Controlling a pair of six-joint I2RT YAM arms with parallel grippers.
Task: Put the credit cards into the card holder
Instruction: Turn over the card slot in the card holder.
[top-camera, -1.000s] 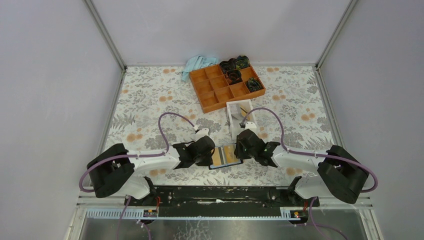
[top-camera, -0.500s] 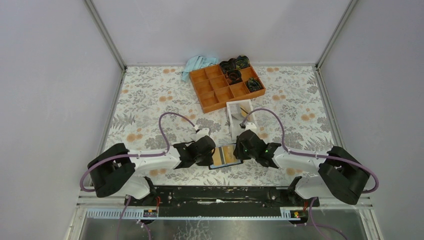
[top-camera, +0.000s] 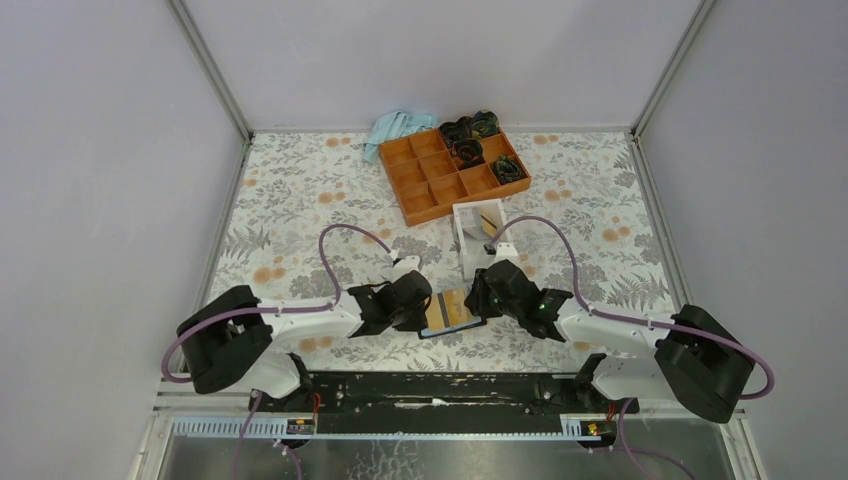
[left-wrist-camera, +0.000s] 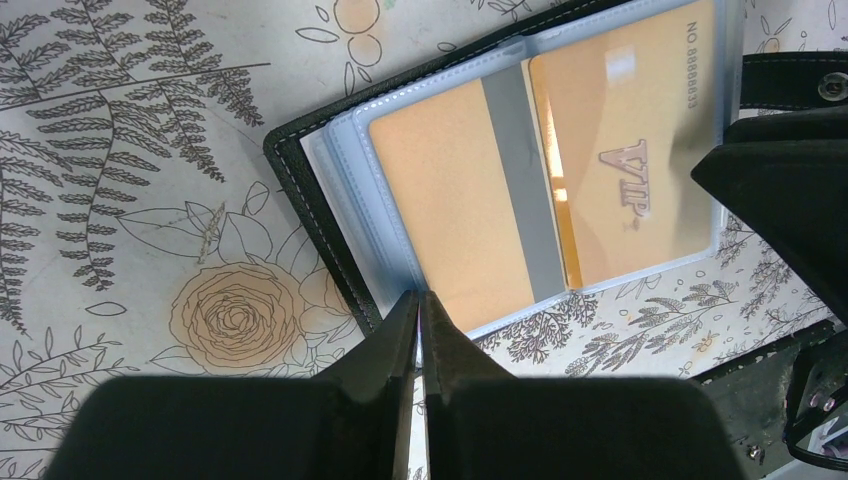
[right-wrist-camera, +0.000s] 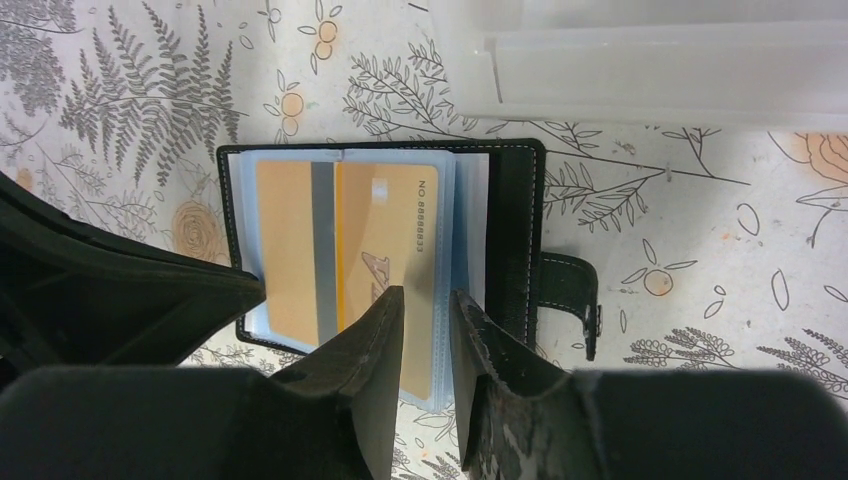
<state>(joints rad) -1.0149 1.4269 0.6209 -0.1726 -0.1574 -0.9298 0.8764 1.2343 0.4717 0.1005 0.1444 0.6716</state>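
The right arm (top-camera: 615, 325) has swung its elbow outward to the right, raising its jaws slightly near the open black folding card holder (top-camera: 450, 312) ahead of them.

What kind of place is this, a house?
Probably a robot lab booth: plain grey walls box in a flowery table, and a left arm and right arm sit bolted to a black rail at its edge.

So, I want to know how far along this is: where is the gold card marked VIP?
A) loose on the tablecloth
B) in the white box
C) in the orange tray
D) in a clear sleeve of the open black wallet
D: the left wrist view shows the VIP card lying behind the clear plastic of a sleeve inside the open card holder.
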